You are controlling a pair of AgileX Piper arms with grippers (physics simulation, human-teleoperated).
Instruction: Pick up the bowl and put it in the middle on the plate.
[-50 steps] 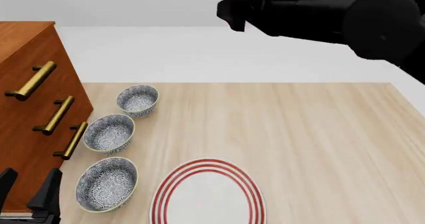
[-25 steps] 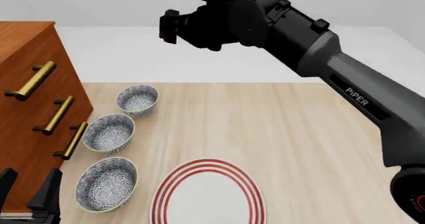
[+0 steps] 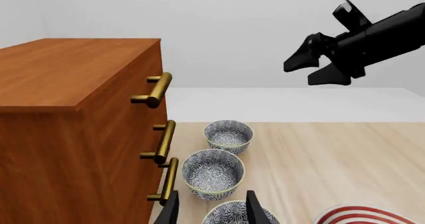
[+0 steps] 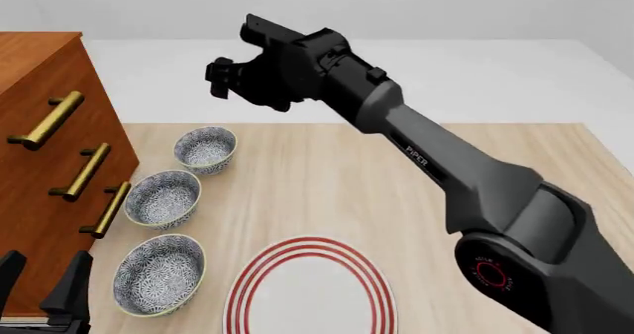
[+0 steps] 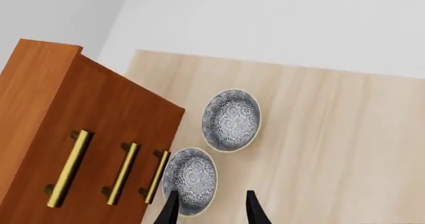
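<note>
The right arm stretched high across the table, its open right gripper [image 4: 220, 78] hovering above the farthest bowl [image 4: 206, 149], beside the wooden drawer cabinet [image 4: 44, 163].

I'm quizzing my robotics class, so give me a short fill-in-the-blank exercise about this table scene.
1. Beside the wooden drawer unit stand ___ patterned bowls.
2. The plate has ___ rings around its rim.
3. The right end effector hovers above the table, holding ___.

Missing words: three; red; nothing
</note>
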